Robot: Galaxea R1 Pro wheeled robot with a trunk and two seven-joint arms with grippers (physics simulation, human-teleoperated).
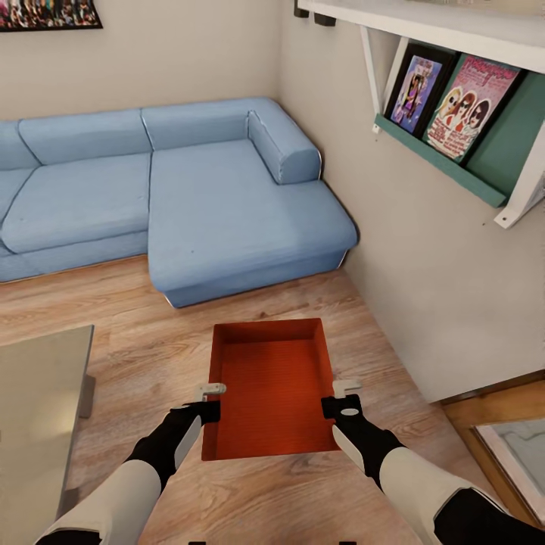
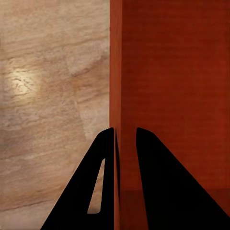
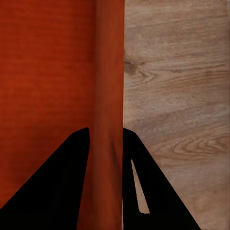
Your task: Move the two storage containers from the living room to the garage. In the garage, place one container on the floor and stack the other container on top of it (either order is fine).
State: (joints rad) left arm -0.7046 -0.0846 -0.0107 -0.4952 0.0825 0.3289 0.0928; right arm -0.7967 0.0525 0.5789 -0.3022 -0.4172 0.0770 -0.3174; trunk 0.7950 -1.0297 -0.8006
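Note:
One orange-red storage container (image 1: 272, 393) lies level between my two arms over the living room's light wood plank floor (image 1: 151, 341), its open top facing up. My left gripper (image 1: 213, 401) is shut on its left wall, which passes between the fingers in the left wrist view (image 2: 125, 132). On the opposite side, my right gripper (image 1: 339, 397) is shut on the right wall, pinched between its fingers (image 3: 105, 130). The container's inside (image 2: 177, 72) (image 3: 48, 72) is empty. The second container is out of view.
A blue corner sofa (image 1: 189, 197) stands ahead against the beige wall. A grey table top (image 1: 38, 409) is close on my left. A wall (image 1: 424, 250) with a picture shelf (image 1: 462, 98) runs along my right, with a glass pane (image 1: 518, 446) low beside it.

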